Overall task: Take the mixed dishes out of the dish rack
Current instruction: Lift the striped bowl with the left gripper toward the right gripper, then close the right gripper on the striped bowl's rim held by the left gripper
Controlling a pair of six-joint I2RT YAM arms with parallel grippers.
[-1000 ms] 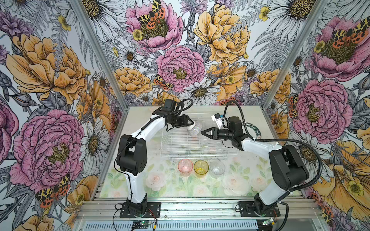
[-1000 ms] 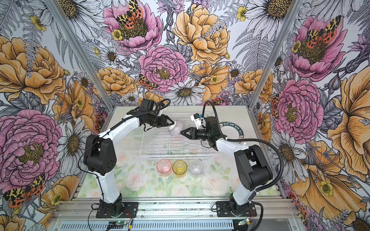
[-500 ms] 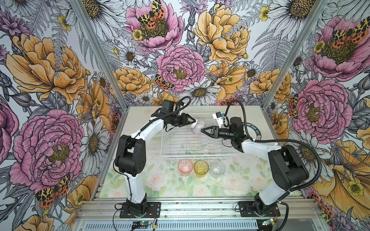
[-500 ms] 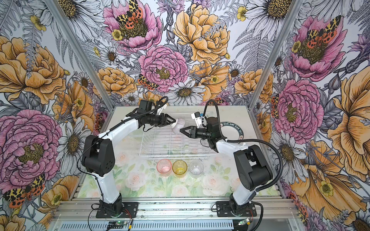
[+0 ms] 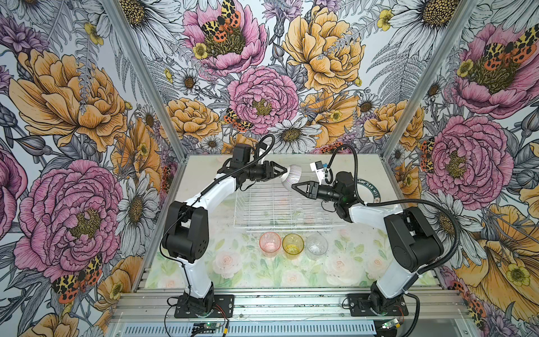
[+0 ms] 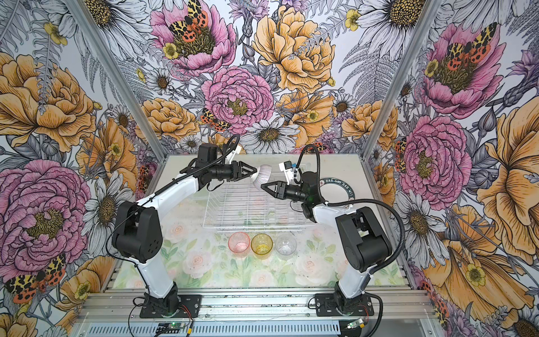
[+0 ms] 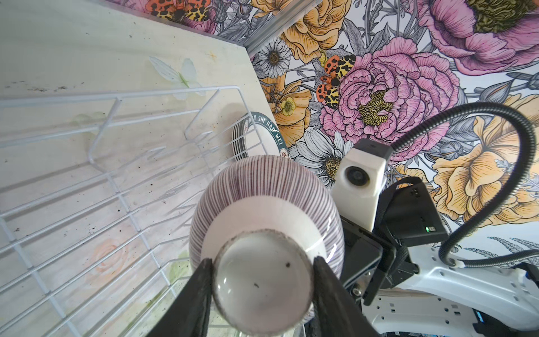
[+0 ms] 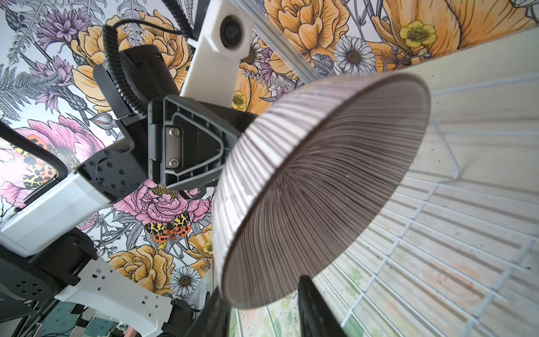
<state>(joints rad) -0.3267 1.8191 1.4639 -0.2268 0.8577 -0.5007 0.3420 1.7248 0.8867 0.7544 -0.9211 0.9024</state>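
The left gripper (image 5: 284, 172) is clenched on the white foot of the grey-striped ribbed bowl (image 5: 293, 177). The bowl lies on its side above the far end of the dish rack (image 5: 280, 225), its axis straight out from the jaws and its mouth toward the right gripper (image 5: 295, 186). The right gripper is nearest the rim, jaws parted astride its lower edge with no contact seen; a handover looks to turn on that edge sitting square between the fingers.

left pincer (image 5: 283, 172): grips bowl (image 5: 294, 174) | right pincer (image 5: 294, 186): at rim
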